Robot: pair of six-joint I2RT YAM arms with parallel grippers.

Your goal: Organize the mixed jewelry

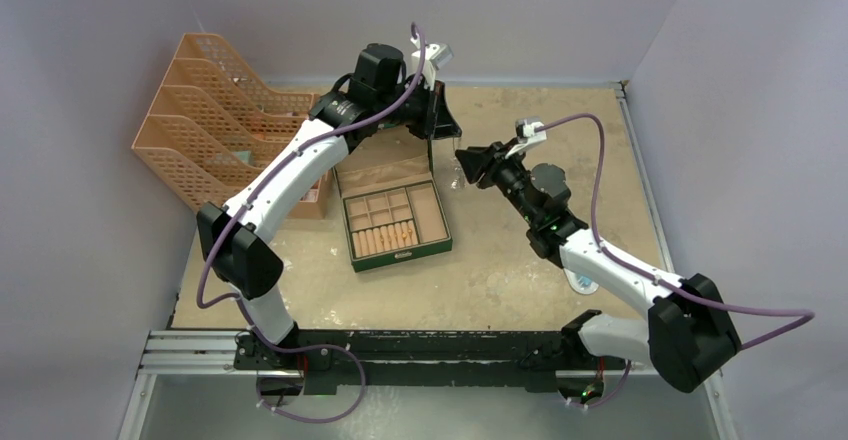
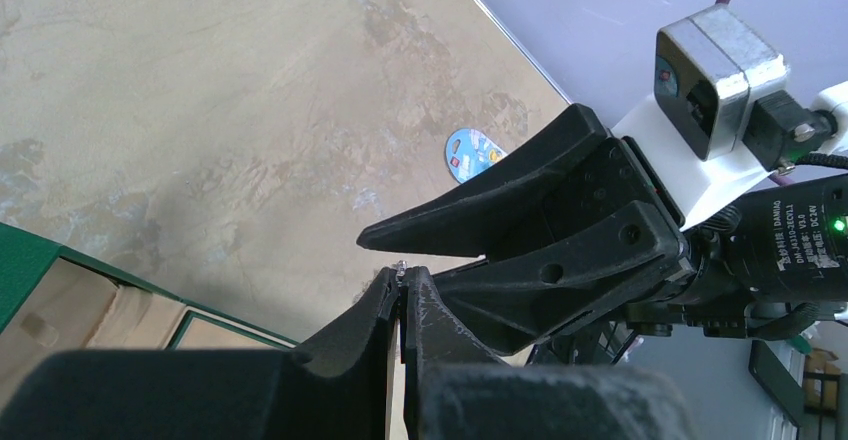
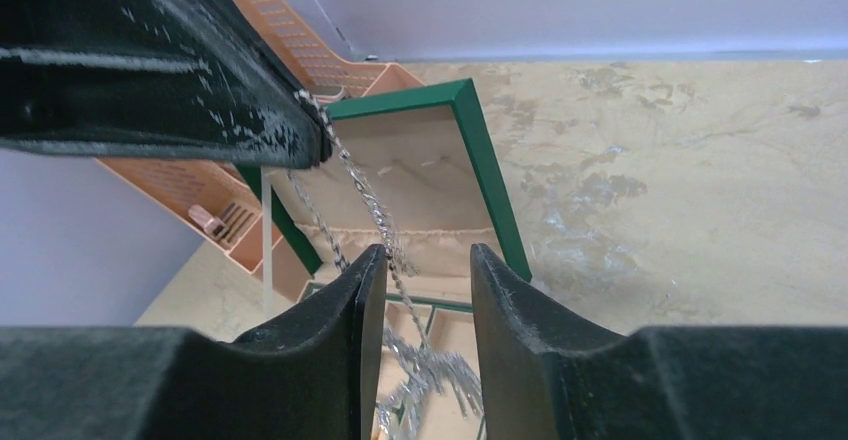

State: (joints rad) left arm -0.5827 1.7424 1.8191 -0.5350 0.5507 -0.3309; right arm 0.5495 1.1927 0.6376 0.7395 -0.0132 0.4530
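A mottled beige table is framed by pale walls. The left gripper is clamped tight on the silvery chain, which is dangled over the table just right of the open green box. The right gripper is parted, its fingers set either side of the hanging strand. Whether it is touched cannot be told.

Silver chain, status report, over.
Left gripper shut on silver chain, dangling near open green box. Right gripper open, jaws astride the chain. No obstruction seen.
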